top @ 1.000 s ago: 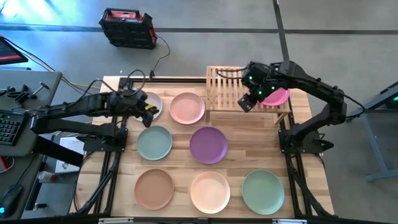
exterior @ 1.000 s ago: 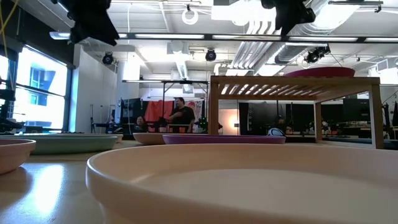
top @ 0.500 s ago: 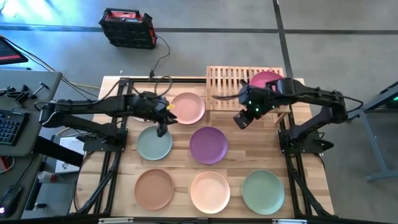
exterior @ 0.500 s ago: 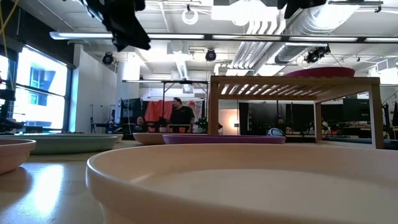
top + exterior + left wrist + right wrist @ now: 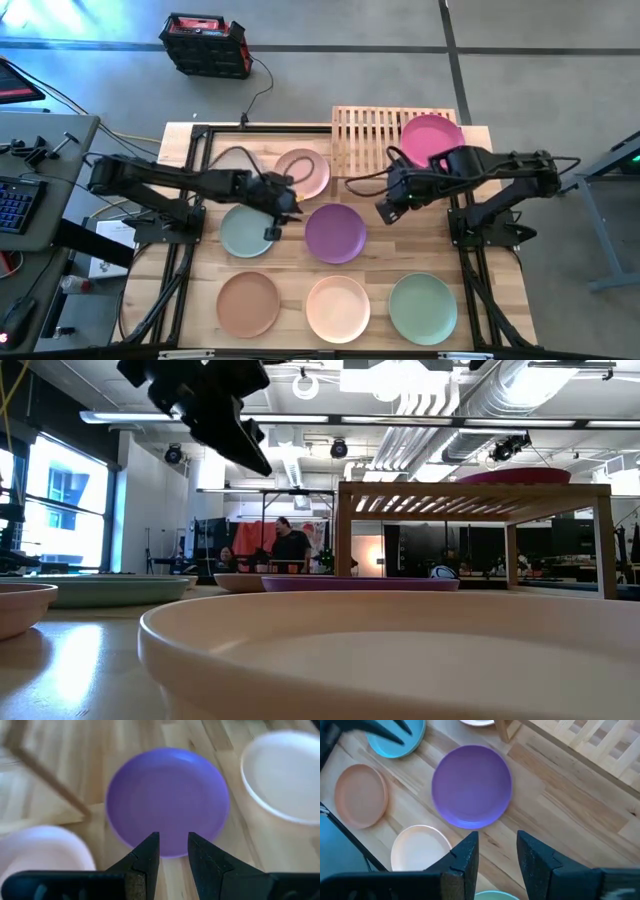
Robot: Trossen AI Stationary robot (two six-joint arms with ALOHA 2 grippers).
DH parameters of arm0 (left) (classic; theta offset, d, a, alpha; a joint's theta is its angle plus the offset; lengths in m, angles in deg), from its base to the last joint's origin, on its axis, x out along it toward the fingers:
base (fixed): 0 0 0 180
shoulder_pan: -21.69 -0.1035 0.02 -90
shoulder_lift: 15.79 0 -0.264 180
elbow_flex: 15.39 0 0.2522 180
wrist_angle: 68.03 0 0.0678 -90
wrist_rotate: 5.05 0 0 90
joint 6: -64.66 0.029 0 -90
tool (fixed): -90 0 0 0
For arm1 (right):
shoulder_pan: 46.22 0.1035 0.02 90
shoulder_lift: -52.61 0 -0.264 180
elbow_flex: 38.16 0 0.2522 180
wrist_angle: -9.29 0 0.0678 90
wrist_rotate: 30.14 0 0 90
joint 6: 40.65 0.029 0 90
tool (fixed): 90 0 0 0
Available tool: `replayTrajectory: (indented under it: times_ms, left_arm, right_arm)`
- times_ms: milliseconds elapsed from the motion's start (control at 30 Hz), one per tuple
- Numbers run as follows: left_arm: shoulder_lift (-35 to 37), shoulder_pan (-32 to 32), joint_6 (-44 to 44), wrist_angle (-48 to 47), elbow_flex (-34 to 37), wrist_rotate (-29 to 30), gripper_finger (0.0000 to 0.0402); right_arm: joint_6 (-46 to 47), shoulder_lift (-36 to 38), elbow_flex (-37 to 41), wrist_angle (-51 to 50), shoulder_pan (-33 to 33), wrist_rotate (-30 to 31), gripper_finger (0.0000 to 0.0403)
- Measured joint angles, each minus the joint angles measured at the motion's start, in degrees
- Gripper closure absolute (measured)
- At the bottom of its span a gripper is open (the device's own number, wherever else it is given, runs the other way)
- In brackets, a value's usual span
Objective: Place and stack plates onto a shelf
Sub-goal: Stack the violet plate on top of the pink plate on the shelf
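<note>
Butcher-block tabletop (image 5: 380, 262), both end effectors flanking purple plate (image 5: 335, 232)

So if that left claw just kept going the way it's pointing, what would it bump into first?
Most likely the purple plate. The left gripper is empty, its fingers slightly apart, and the plate lies straight ahead of them in its wrist view. From above it hangs by that plate's edge; how high it hangs is unclear.

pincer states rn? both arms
Left pincer: open, empty, above the purple plate.
Right pincer: open, empty, over the table near the same plate.
</note>
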Motion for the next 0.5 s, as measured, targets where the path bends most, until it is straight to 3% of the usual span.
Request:
replayTrajectory:
  times_ms: [500]
  left_arm:
    - [-11.9,6.0,13.9,5.4,0.0,0.2,0.0312]
  right_arm:
    - [0.9,0.0,0.4,0.2,1.6,2.0,0.0293]
